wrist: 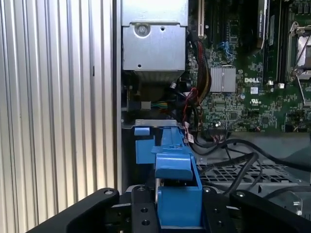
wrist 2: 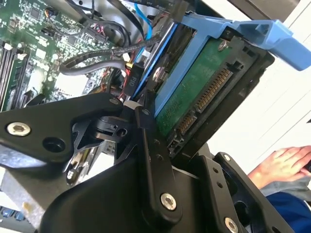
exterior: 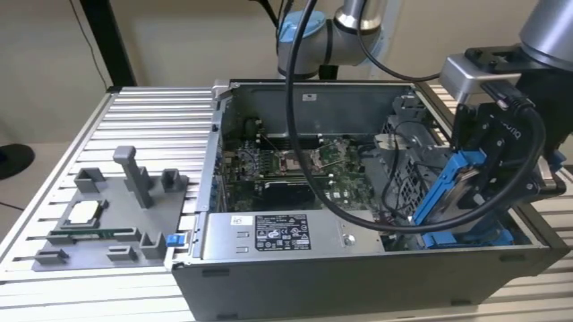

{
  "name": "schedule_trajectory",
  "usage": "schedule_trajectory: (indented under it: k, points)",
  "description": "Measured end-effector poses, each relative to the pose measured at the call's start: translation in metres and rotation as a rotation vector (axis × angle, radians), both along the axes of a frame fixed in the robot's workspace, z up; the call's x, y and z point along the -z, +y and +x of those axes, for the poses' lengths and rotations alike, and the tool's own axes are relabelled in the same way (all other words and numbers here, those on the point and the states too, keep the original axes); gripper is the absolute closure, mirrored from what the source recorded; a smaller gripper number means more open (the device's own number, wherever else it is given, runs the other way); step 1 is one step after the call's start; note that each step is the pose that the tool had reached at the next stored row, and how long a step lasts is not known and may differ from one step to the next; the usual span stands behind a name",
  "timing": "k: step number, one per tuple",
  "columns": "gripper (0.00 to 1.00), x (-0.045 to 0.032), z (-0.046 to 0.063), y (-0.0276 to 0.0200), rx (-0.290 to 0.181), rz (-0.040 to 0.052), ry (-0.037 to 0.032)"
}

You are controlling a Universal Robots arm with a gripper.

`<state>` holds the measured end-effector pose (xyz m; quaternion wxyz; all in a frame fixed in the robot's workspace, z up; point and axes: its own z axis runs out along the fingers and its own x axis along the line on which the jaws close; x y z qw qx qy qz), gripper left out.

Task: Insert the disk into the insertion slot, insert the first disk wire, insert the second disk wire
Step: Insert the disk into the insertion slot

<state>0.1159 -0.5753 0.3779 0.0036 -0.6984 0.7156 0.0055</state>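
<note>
Arm angled down; end effector clamped, fingers vertical.

A black label on top of the grey power-supply box carries rows of small print and a row of marks, all too small to make out; a smaller white sticker sits just beside it. In the first wrist view the motherboard bears a short white printed word and a white mark near it. In the second wrist view a black connector shows a short white code. Pale lettering runs down the black body of the pincer clamped on the disk.
</note>
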Motion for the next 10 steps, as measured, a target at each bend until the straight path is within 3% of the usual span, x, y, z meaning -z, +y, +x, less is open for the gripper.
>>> schedule_trajectory:
  k: [3,8,9,10]
  points:
    - [1.00,0.0047,0.0000,0.0000,0.000,0.0016,0.0000]
    - [1.00,0.0056,0.0000,0.0001,0.000,0.0053,-0.0001]
    - [0.00,0.0057,0.0000,0.0000,0.000,0.0056,0.0000]
    - [0.00,0.0060,0.0000,0.0000,0.000,0.0064,0.0000]
